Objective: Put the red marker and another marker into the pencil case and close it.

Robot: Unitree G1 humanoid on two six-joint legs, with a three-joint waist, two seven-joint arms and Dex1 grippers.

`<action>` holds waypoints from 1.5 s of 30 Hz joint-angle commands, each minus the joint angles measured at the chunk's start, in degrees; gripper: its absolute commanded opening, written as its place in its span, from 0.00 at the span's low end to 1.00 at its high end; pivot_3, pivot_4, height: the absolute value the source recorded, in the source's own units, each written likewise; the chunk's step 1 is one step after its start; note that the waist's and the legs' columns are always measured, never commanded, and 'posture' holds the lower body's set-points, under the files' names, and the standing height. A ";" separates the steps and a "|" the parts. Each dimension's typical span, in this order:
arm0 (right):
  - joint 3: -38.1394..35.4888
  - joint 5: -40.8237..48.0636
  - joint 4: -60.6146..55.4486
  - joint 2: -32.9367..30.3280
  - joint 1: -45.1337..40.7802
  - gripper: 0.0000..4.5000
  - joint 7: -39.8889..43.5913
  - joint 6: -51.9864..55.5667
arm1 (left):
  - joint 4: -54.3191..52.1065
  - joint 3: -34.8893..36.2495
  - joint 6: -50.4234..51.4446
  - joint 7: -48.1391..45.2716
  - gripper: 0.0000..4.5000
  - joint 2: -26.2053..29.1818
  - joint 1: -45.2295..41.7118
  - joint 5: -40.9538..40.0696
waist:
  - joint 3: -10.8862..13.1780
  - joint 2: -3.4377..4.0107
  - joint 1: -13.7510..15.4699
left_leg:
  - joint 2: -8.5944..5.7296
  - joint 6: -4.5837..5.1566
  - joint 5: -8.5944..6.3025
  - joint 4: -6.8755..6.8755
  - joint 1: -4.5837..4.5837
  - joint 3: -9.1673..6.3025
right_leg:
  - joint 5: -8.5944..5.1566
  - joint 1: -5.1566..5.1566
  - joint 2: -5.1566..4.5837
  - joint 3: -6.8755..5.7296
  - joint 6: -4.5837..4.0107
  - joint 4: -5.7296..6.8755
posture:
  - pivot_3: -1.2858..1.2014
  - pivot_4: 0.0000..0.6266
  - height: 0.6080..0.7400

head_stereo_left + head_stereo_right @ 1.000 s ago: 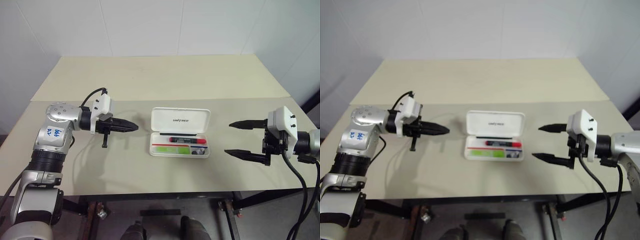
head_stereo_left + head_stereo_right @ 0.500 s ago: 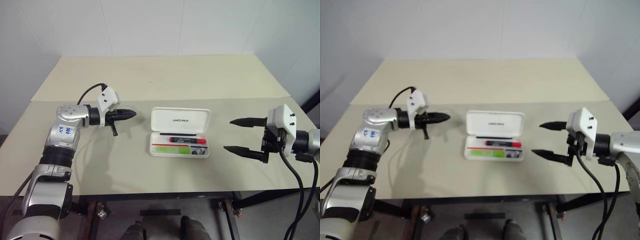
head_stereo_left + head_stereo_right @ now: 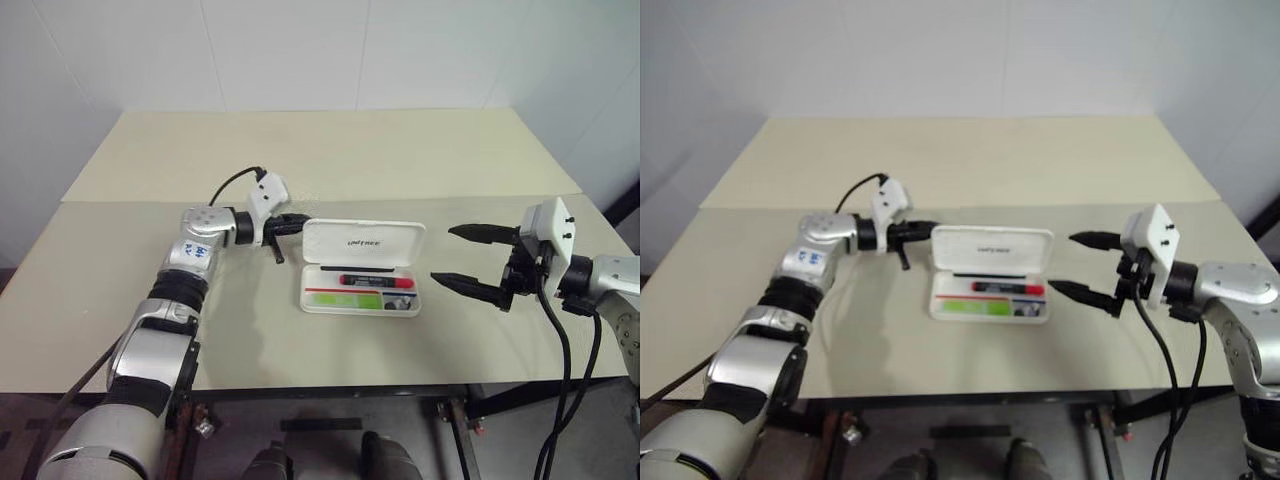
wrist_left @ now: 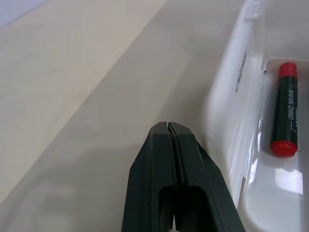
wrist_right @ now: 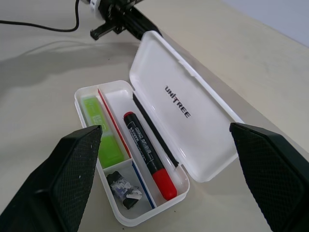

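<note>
Lying open on the bench (image 3: 150, 300), the pencil case (image 3: 362, 243) holds the red marker (image 3: 376, 280) and another marker (image 3: 345, 299). The left pincer (image 3: 300, 222) is closed beside its lid. The right pincer (image 3: 440, 254) gapes empty.

Silver arms, white wrist housings, black cables, blue-marked label, black end effectors

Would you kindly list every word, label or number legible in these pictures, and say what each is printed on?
"UNITREE": dark lettering on the inside of the pencil case lid.
Pale print along the red marker barrel: too small to read.
Blue handwriting on a sticker on the left arm: too blurred to read.
</note>
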 commanded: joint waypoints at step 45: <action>-0.69 1.49 -4.55 1.62 2.04 1.00 -5.16 0.42 | -31.43 -2.40 6.58 -18.65 0.00 5.22 13.18 -8.07 | -0.01 0.02 -0.20 | 0.03 0.08 -0.03 0.03 0.21 -0.02 | 0.00 0.13 0.02 0.06 -0.01 0.09 | 0.52 0.24 1.00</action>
